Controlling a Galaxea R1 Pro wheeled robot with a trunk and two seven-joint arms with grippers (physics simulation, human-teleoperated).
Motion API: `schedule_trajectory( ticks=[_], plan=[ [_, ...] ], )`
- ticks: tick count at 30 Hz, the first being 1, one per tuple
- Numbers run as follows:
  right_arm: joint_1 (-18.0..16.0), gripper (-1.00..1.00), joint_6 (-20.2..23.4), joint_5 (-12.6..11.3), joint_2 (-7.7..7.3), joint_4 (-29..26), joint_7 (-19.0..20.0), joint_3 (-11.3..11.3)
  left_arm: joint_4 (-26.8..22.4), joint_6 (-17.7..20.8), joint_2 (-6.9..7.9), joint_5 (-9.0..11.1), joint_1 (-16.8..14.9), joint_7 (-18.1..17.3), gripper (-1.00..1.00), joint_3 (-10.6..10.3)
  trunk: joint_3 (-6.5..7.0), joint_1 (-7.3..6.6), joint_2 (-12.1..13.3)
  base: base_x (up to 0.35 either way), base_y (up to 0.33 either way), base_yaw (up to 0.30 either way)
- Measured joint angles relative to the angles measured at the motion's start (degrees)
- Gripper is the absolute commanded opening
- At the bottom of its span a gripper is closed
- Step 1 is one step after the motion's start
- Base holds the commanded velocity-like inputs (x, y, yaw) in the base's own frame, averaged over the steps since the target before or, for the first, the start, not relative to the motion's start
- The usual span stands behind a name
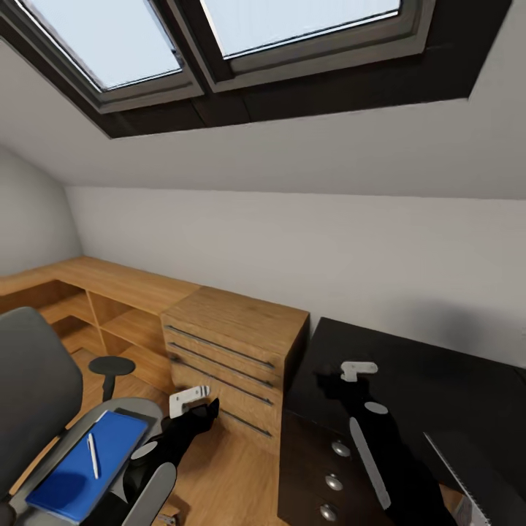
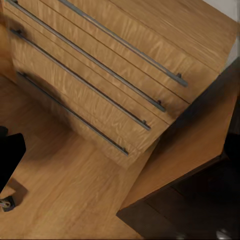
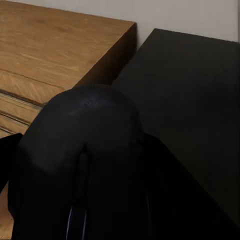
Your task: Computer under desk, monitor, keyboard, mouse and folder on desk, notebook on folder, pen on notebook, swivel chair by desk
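An attic bedroom with a sloped white ceiling and 2 skylights (image 1: pixel 219 44) is filling the head view, with a white wall running behind low light-wood shelving (image 1: pixel 88 292) and a light-wood drawer chest (image 1: pixel 234 351). The desk (image 1: pixel 438 380) is sitting just beside that chest at the right, its black top mostly bare where it shows and its black drawers carrying 3 round silver knobs (image 1: pixel 334 482). The swivel chair (image 1: pixel 36 394) is standing at the lower left on the wood floor, well apart from the desk, with the blue folder (image 1: pixel 88 464) lying flat on its seat and the pen (image 1: pixel 93 455) lying on top of the folder. The left gripper (image 1: pixel 191 403) is hanging between the chair and the chest; whether its fingers are spread or pressed together cannot be told, and the left wrist view is looking at the chest's drawer fronts (image 2: pixel 100 85) and the floor. The right gripper (image 1: pixel 356 370) is hovering over the desk's near-left corner, pinching the mouse (image 3: pixel 82 165), whose black rounded body is sitting close in the right wrist view between the dark fingers, above the desk top (image 3: pixel 190 85).
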Motion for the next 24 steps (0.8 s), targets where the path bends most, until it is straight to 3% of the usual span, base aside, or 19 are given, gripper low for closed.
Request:
schedule_trajectory(
  ticks=[1,4,7,14,24],
  plan=[
    [0.2,-1.00,0.5,-3.8,0.17,-0.3,0.1,0.3,0.0,0.0,0.00,0.0,0.0,0.0,1.00,0.0,0.18,-0.24,0.4,-0.038,0.000,0.000],
    [0.3,-1.00,1.6,-7.6,-0.03,-3.2,0.1,0.2,0.0,0.0,0.00,0.0,0.0,0.0,1.00,0.0,0.72,-0.91,1.6,-0.007,0.000,-0.002],
    [0.4,-1.00,1.4,-7.7,-0.04,-3.4,0.1,0.1,0.0,0.0,0.00,0.0,0.0,0.0,1.00,0.0,1.29,-1.57,2.8,0.000,0.000,-0.131],
    [0.4,-1.00,1.1,-7.6,-0.05,-3.4,0.0,0.1,0.0,0.0,0.00,0.0,0.0,0.0,1.00,0.0,1.45,-1.58,2.8,0.000,0.000,-0.240],
    [0.4,-1.00,1.1,-7.5,0.14,-3.5,-0.2,0.1,-0.5,-0.3,0.00,-0.7,0.8,0.0,1.00,0.0,1.46,-1.58,2.8,0.000,0.000,-0.017]
  ],
)
